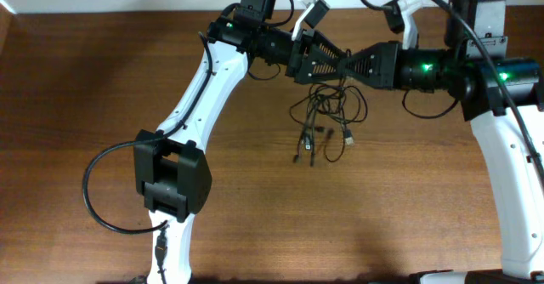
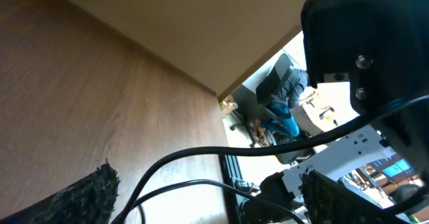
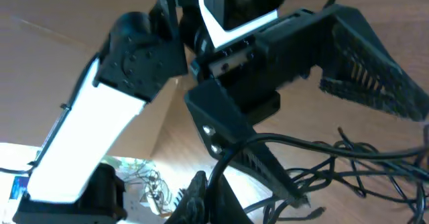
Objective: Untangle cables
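Overhead: right gripper (image 1: 351, 63) clamped shut, tip seemingly pinching top strand of cables (image 1: 327, 110). Left gripper (image 2: 211, 200) jaws wide, nothing gripped, straddling strand just beside right tip. Bundle spreads below both tips over table (image 1: 102, 80) centre, plugs (image 1: 307, 144) at near end. Cords thin, limp, light, likely slippery; knots will cinch under hard pull. Take strand close beside knot, not plug.

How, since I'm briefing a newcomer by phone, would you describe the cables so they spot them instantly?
Find the far middle of the wooden table, where the left gripper and right gripper meet. Just below them spreads a tangle of cables: thin black cords with small plugs, much thinner than the thick arm cable.
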### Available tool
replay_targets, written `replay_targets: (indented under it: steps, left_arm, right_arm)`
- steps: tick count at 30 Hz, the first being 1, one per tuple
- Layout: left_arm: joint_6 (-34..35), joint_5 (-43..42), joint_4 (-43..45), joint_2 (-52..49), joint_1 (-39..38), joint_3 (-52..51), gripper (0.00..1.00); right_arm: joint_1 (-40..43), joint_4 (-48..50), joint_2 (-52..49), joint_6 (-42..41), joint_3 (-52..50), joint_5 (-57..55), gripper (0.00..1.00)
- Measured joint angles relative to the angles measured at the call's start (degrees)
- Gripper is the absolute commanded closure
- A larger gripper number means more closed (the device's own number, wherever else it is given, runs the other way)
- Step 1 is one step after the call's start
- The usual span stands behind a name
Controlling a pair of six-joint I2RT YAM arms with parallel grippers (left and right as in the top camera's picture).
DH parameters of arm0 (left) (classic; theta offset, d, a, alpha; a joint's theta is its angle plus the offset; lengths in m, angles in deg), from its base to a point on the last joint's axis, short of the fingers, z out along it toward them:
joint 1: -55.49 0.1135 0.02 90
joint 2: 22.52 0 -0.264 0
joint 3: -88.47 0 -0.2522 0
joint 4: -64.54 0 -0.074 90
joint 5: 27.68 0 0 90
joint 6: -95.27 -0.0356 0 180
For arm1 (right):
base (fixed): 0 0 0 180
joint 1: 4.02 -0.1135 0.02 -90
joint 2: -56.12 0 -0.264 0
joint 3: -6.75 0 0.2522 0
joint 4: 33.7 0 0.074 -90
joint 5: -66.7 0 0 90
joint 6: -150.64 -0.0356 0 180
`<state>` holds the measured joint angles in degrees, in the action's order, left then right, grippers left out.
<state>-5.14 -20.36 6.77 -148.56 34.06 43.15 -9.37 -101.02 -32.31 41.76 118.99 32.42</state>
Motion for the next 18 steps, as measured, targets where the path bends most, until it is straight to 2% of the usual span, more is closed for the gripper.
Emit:
replay_targets:
  steps: [2, 4, 5, 7, 9, 10, 12, 14, 16, 18]
  left_arm:
    - [-1.1, 0.6, -0.1, 0.0, -0.3, 0.0, 0.15]
    - [-1.5, 6.3, -0.1, 0.0, -0.9, 0.0, 0.16]
    - [-0.2, 12.0, 0.8, 0.0, -1.3, 0.0, 0.17]
    - [3.9, 19.8, 5.2, 0.0, -1.6, -0.1, 0.34]
    - [7.5, 29.0, 6.1, 0.0, -1.8, -0.1, 0.56]
    - [8.7, 34.3, 5.4, 0.0, -1.8, -0.1, 1.00]
    - [11.4, 48.9, 2.4, 0.0, -2.0, -0.1, 1.00]
    - [11.6, 57.5, 1.4, 0.0, -2.1, 0.0, 1.00]
    - [11.6, 59.6, 0.6, 0.2, -0.9, 0.0, 1.00]
    - [11.1, 59.8, -0.6, 2.2, 0.7, 0.0, 1.00]
  right_arm:
    - [0.0, 1.2, 0.0, -1.5, 0.0, 1.5, 0.96]
    - [0.0, 1.3, 0.0, -2.3, 0.0, 3.8, 0.96]
    - [0.0, 1.3, 0.0, -2.4, 0.0, 5.3, 0.96]
    - [0.0, 1.4, 0.0, -2.7, 0.0, 6.6, 0.96]
    - [0.0, 1.3, 0.0, -3.0, 0.0, 7.4, 0.96]
    - [0.0, 1.3, 0.0, -3.1, 0.0, 7.8, 0.96]
    - [0.2, 1.3, 0.0, -3.2, 0.0, 8.2, 0.96]
    - [4.8, -2.0, 0.0, -3.1, 0.1, 5.7, 0.96]
    - [10.7, -10.0, 0.1, -1.5, 0.0, -0.9, 0.96]
    - [14.5, -14.0, 0.2, -0.2, 0.0, -9.2, 0.96]
